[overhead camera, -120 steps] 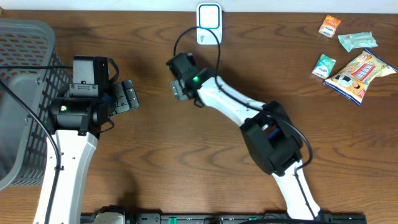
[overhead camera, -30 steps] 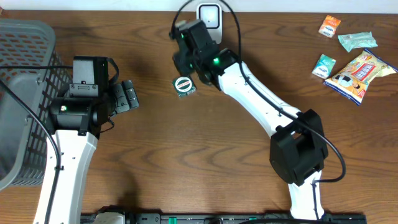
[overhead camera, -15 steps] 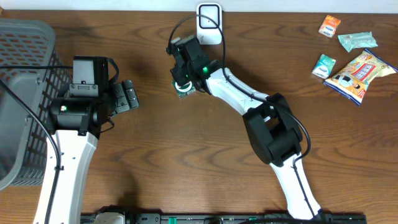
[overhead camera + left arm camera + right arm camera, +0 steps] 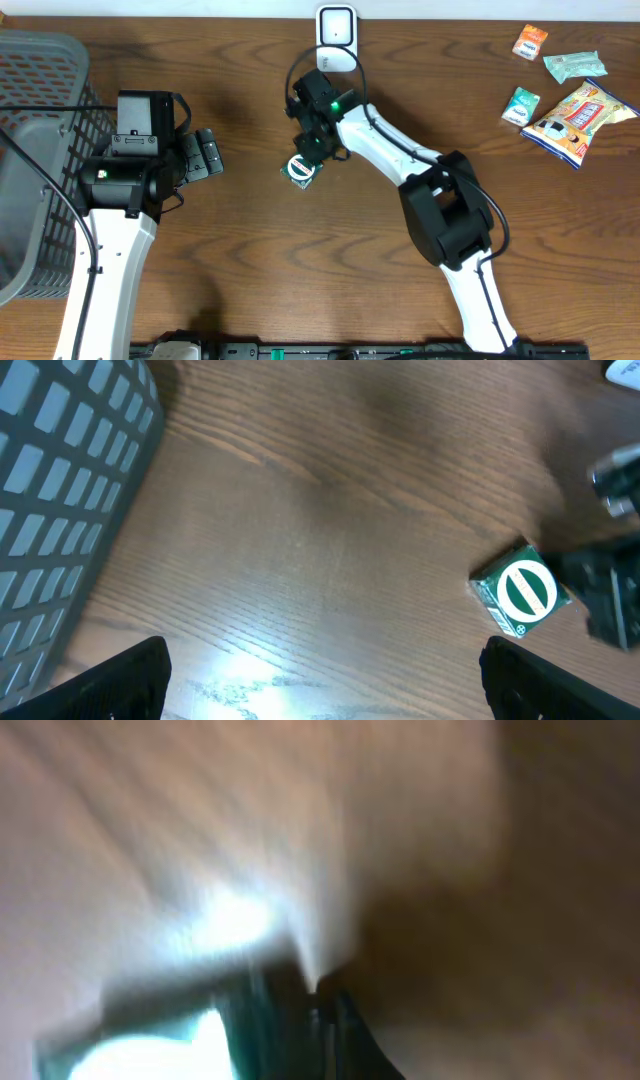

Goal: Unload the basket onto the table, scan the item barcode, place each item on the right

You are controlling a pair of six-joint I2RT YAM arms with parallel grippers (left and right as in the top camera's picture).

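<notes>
The box [image 4: 301,169] is lying on the table [image 4: 300,260] with its round label facing up. It is sitting in front of the scanner [image 4: 336,27] but well apart from it, and the scanner is standing at the far edge. The right gripper [image 4: 311,153] is sitting against the box's far side with its jaws fully closed. Nothing is showing between them, and I cannot tell whether they are nipping an edge of the box, because the right wrist view is smearing into streaks. The likely trouble, as I judge it, is that closed jaws are only going to push the box, sliding or tipping it across the wood instead of lifting it. No barcode is showing on the top face, so the code may be lying on a hidden side, and the scanner would not read the box if the wrong face were turned to it. The right arm is reaching from the near edge toward the far left, elbow bending over mid-table and wrist tipping down onto the box. The left gripper [image 4: 205,155] is hanging wide open and empty beside the basket [image 4: 40,150], pointing toward the box.
</notes>
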